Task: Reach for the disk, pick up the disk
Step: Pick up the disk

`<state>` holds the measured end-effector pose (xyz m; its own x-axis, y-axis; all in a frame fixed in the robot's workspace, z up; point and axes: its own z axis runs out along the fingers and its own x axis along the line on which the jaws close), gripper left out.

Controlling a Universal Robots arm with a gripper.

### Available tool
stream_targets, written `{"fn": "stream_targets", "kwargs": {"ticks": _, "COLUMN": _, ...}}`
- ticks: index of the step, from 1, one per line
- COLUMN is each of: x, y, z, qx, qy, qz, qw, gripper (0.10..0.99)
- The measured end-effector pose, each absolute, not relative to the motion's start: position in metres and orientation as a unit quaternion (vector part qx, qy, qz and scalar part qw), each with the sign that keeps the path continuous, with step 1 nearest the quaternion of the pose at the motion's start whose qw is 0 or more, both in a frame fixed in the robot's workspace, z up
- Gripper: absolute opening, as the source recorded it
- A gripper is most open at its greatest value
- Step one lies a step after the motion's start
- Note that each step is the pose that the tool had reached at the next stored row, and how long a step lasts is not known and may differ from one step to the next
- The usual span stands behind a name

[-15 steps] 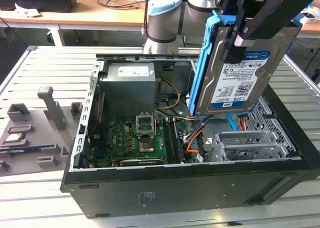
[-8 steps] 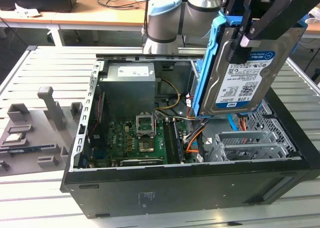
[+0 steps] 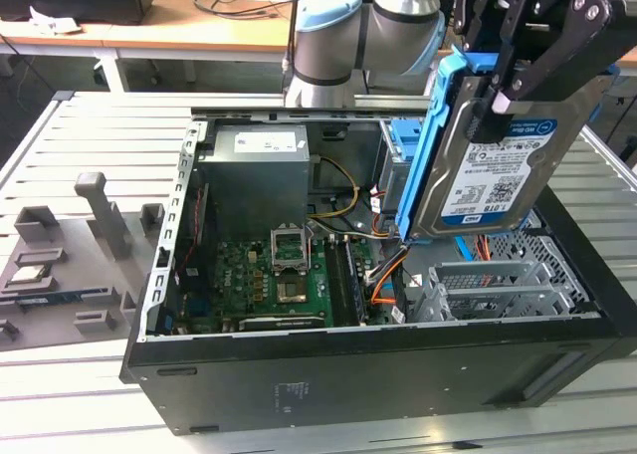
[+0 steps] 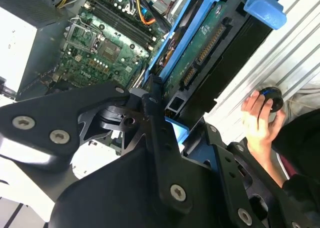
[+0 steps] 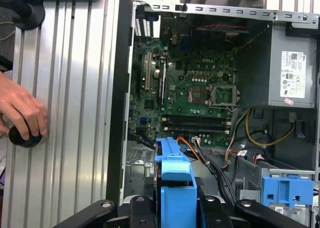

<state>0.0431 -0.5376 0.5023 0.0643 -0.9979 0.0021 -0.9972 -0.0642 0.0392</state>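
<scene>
The black metal claw [image 3: 518, 81] is clenched on the disk [image 3: 493, 175], a flat rectangular silver-grey metal hard drive with a white-and-blue label on its face and a blue plastic rail along its edges, and holds it in the air above the open black desktop computer case [image 3: 398, 374] that lies on its side on the bench [image 3: 80, 394] of pale aluminium slats. In the exterior view the drive hangs tilted, label outward, over the case's grey metal drive bay [image 3: 498, 285] at that view's right, so the pick-up looks done: the drive is clear of the bay and touches nothing but the claw. The fingers [image 3: 508, 96] grip it across its flat faces near the upper end, which I judge lets the long body hang free. In the second wrist view the drive's green circuit-board underside [image 4: 205, 53] and blue rail run away from the claw, with the green motherboard [image 4: 100, 48] well below. The first wrist view looks down past the blue rail [image 5: 175, 188] into the case, where orange and black cables [image 5: 200, 148] lie loose. A person's hand [image 5: 22, 113] rests on a small black knob-like object [image 5: 22, 137] on the bench beside the case, well apart from the claw. A grey moulded fixture tray [image 3: 70, 265] sits on the bench at the exterior view's left.
</scene>
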Motion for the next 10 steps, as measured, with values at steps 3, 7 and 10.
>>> {"fn": "stream_targets", "kwargs": {"ticks": 3, "x": 0.053, "y": -0.538, "z": 0.497, "qx": 0.729, "qy": -0.684, "qz": -0.013, "qw": 0.015, "gripper": 0.365}}
{"fn": "stream_targets", "kwargs": {"ticks": 7, "x": 0.071, "y": -0.538, "z": 0.493, "qx": 0.729, "qy": -0.684, "qz": -0.013, "qw": 0.015, "gripper": 0.365}}
{"fn": "stream_targets", "kwargs": {"ticks": 10, "x": 0.076, "y": -0.538, "z": 0.493, "qx": 0.729, "qy": -0.684, "qz": -0.013, "qw": 0.015, "gripper": 0.365}}
